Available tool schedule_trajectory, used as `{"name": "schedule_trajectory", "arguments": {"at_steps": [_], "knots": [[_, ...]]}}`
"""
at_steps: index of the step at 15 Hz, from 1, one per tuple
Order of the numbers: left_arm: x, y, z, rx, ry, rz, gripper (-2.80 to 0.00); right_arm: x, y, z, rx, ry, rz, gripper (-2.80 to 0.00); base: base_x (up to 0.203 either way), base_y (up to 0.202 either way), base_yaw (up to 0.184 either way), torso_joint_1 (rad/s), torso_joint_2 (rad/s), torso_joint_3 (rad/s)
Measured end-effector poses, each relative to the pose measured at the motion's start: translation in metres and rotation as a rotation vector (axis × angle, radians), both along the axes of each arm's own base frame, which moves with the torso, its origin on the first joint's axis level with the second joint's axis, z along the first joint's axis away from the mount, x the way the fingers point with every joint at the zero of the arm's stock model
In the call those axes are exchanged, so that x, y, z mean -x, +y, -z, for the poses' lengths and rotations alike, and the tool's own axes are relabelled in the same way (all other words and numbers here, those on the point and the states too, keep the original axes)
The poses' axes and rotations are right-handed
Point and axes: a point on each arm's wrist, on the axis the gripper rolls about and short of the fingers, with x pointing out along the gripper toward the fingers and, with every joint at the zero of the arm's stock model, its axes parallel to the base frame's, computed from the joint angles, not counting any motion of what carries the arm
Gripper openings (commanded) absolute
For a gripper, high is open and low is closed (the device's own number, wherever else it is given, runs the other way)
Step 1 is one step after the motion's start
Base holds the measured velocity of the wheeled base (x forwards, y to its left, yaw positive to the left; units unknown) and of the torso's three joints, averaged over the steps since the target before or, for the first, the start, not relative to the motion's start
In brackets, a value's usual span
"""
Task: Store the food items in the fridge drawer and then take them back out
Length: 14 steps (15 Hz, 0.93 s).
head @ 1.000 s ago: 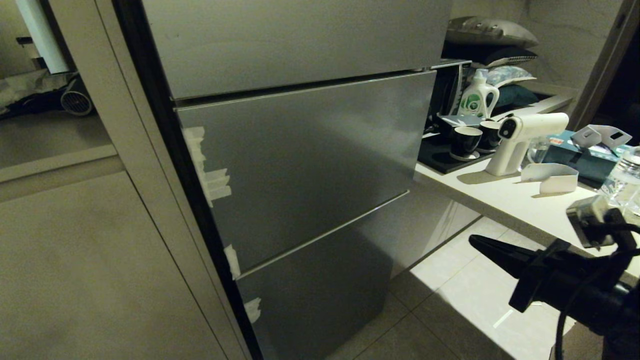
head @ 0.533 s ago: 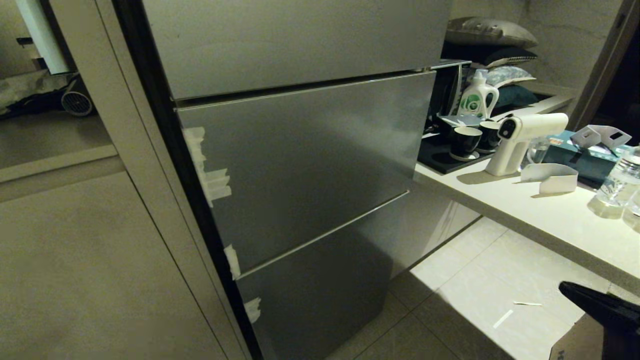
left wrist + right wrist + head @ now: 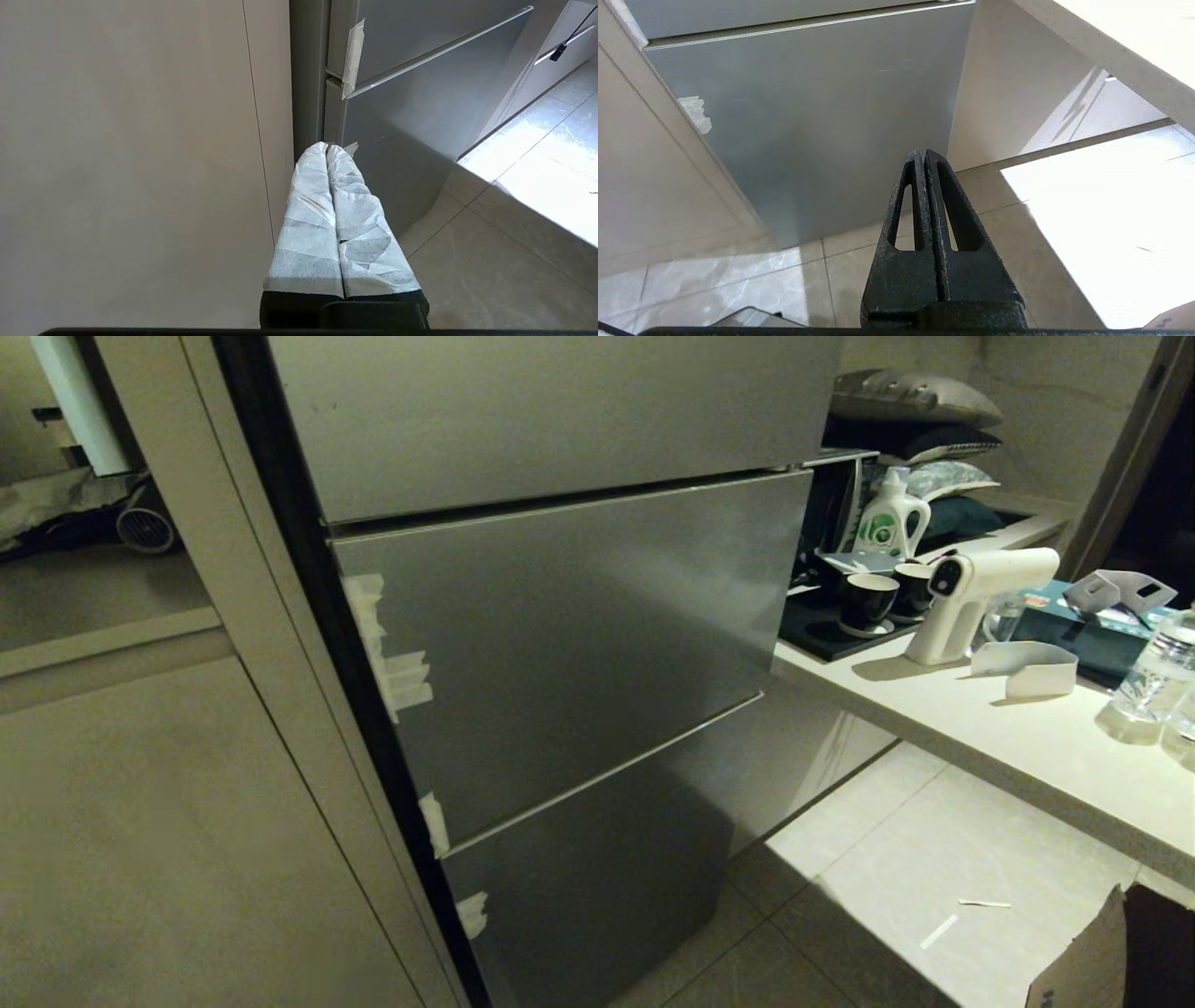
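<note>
Showing only grey steel fridge panels, closed.

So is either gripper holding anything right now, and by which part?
Nothing is held. The left gripper and the right gripper are both shut on nothing, in front of the closed fridge.

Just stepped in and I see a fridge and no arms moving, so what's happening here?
Nothing is being handled. The grey fridge fronts are all closed, with no food in sight. The left gripper is shut and empty beside the fridge's lower corner. The right gripper is shut and empty too, low over the floor tiles, pointing at the bottom fridge front.
</note>
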Motion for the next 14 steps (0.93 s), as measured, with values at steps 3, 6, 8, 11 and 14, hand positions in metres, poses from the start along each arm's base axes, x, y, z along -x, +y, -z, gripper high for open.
{"name": "schedule_trajectory", "arguments": {"at_steps": [3, 6, 8, 11, 14], "knots": [[0.000, 0.000, 0.000, 0.000, 0.000, -0.001, -2.80, 0.007, -0.002, 0.008, -0.048, 0.011, 0.071, -2.80, 0.000, 0.000, 0.000, 0.000, 0.00, 0.000], [0.000, 0.000, 0.000, 0.000, 0.000, -0.001, -2.80, 0.010, -0.004, 0.013, 0.035, 0.010, 0.068, -2.80, 0.000, 0.000, 0.000, 0.000, 0.00, 0.000], [0.000, 0.000, 0.000, 0.000, 0.000, -0.001, -2.80, 0.010, -0.005, 0.016, 0.090, 0.030, 0.094, -2.80, 0.000, 0.000, 0.000, 0.000, 0.00, 0.000], [0.000, 0.000, 0.000, 0.000, 0.000, -0.001, -2.80, 0.011, -0.005, 0.020, 0.106, 0.059, 0.103, -2.80, 0.000, 0.000, 0.000, 0.000, 0.00, 0.000], [0.000, 0.000, 0.000, 0.000, 0.000, -0.001, -2.80, 0.012, -0.005, 0.020, 0.112, 0.057, 0.184, -2.80, 0.000, 0.000, 0.000, 0.000, 0.00, 0.000]]}}
